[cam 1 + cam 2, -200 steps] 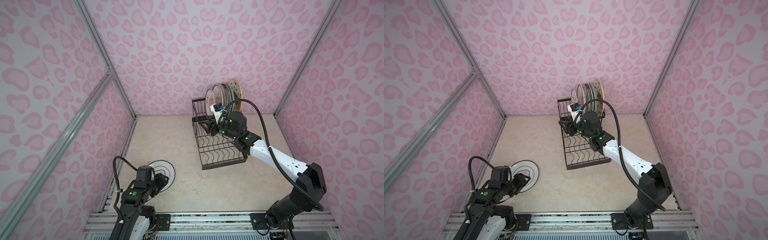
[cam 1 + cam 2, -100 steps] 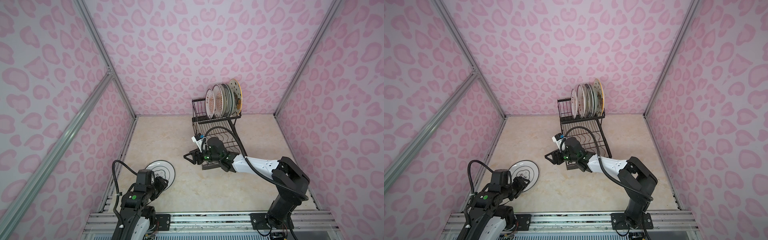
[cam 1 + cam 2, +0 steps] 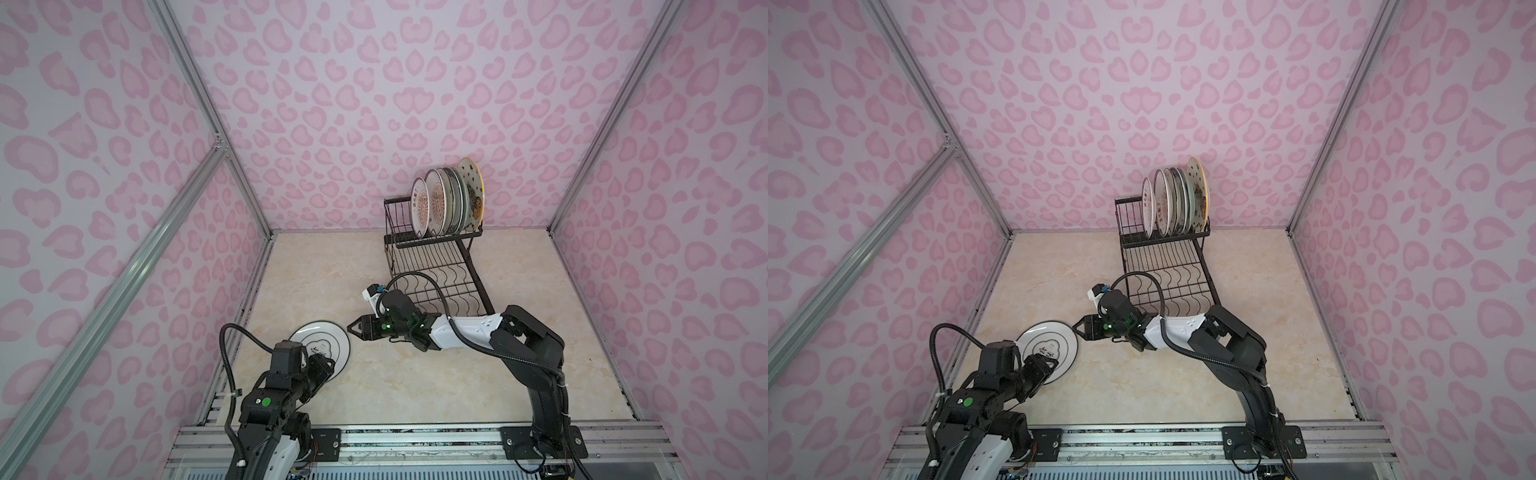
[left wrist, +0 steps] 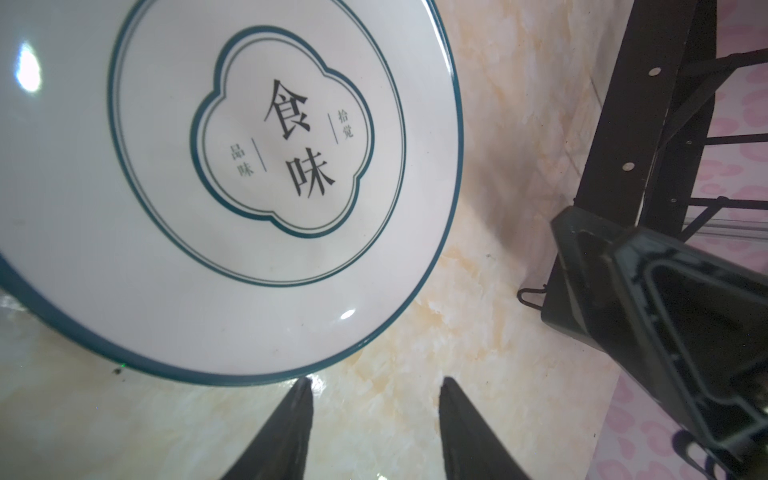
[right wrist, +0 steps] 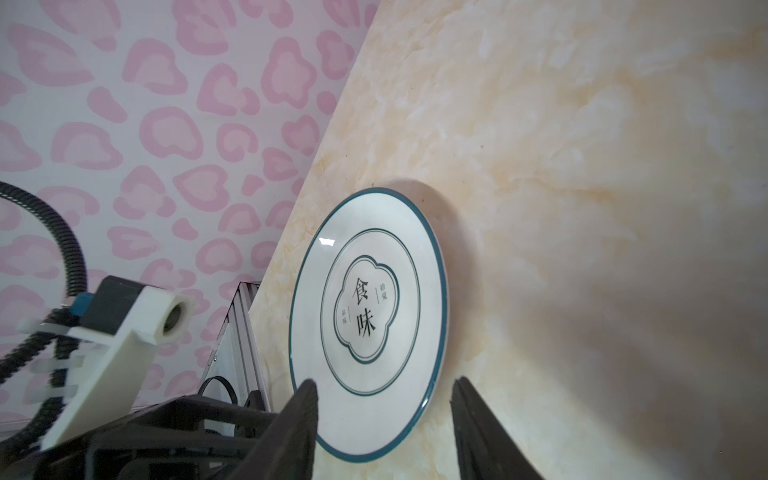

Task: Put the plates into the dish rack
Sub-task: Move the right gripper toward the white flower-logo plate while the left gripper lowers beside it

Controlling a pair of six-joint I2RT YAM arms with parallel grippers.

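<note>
Marble tabletop [image 3: 415, 395]: green-ringed plate [image 3: 322, 343] lies just before right claw [image 3: 350, 328], seemingly untouched

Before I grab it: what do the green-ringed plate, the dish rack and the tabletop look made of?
Green-ringed plate: likely glazed ceramic, glossy white; light glints on its rim.
Dish rack: thin black wire, probably coated metal, fairly matte.
Tabletop: cream marble-look surface with slight sheen; real stone or printed laminate, cannot tell.
</note>
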